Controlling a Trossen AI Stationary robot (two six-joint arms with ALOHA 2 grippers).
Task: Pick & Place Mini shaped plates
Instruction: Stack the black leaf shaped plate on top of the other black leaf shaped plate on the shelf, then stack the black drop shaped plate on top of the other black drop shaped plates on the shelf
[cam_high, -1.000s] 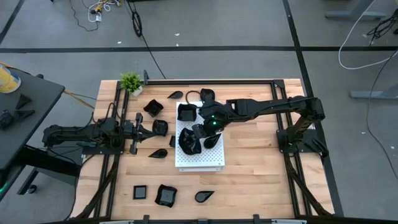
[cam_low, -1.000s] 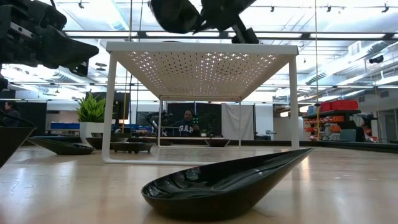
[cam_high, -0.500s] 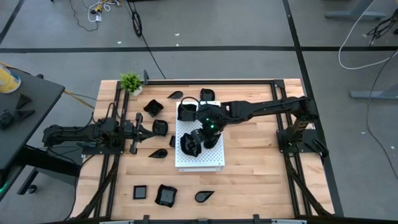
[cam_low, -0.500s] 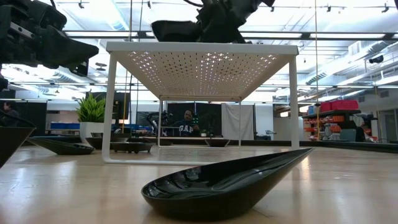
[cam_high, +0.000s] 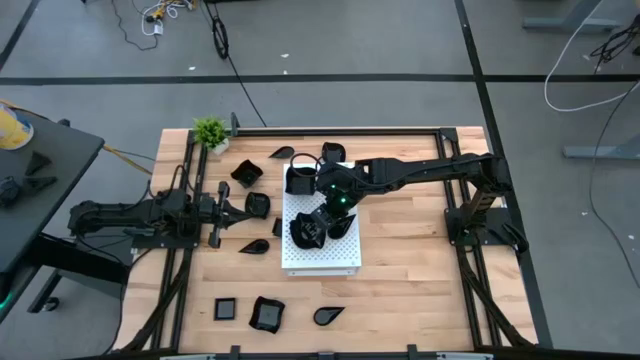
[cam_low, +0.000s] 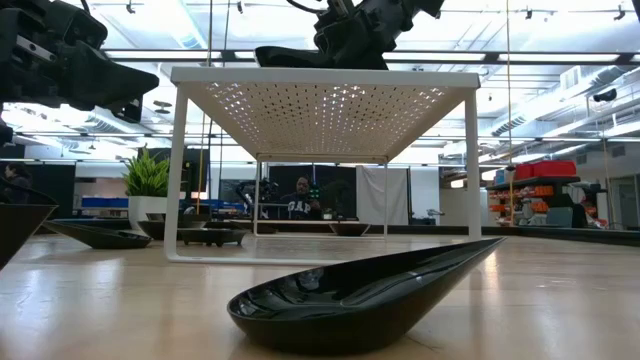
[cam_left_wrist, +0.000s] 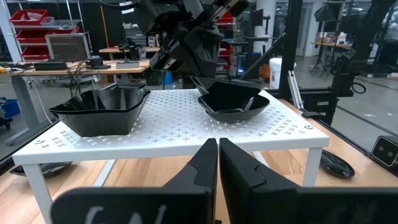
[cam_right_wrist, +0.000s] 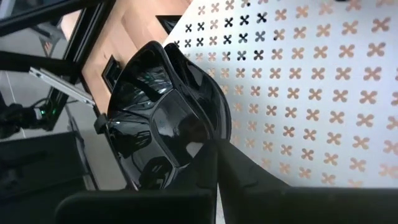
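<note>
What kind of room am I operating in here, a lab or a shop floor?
Most likely a robotics lab or workshop: an open hall with ceiling strip lights, red storage bins on shelving, workbenches crowded with equipment, and cables across the grey floor.

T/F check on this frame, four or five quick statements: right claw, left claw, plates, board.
1. The right claw is shut on a black plate over the white board. True.
2. The left claw is holding a plate. False: it is shut on nothing, parked left of the board.
3. A second black dish sits on the board's far end. True.
4. All the plates are already on the board. False: several lie on the wooden table, such as the teardrop plate at the near edge.
5. The potted plant stands on the board. False: it is at the table's far left corner.
</note>
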